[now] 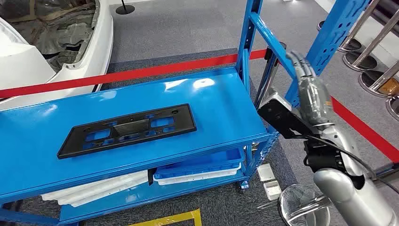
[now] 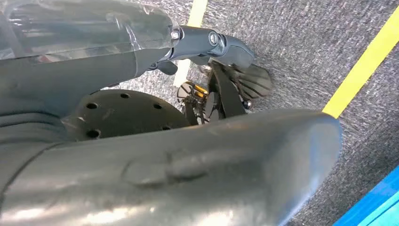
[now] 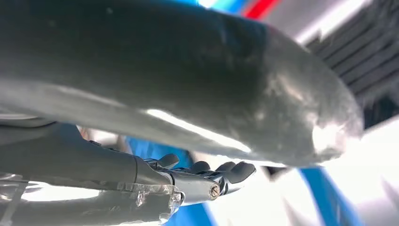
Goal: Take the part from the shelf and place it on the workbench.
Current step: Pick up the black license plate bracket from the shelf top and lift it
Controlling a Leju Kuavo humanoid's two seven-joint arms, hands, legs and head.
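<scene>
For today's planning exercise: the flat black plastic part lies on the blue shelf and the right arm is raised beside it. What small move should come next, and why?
Probably swing the right hand leftward and down toward the flat black plastic part. That hand is raised beside the blue shelf, well off the part's right end, and the part lies untouched.

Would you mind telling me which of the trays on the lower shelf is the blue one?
The blue tray lies on the right, under the shelf's front right corner; the white trays beside it to the left are stacked and pale.
</scene>
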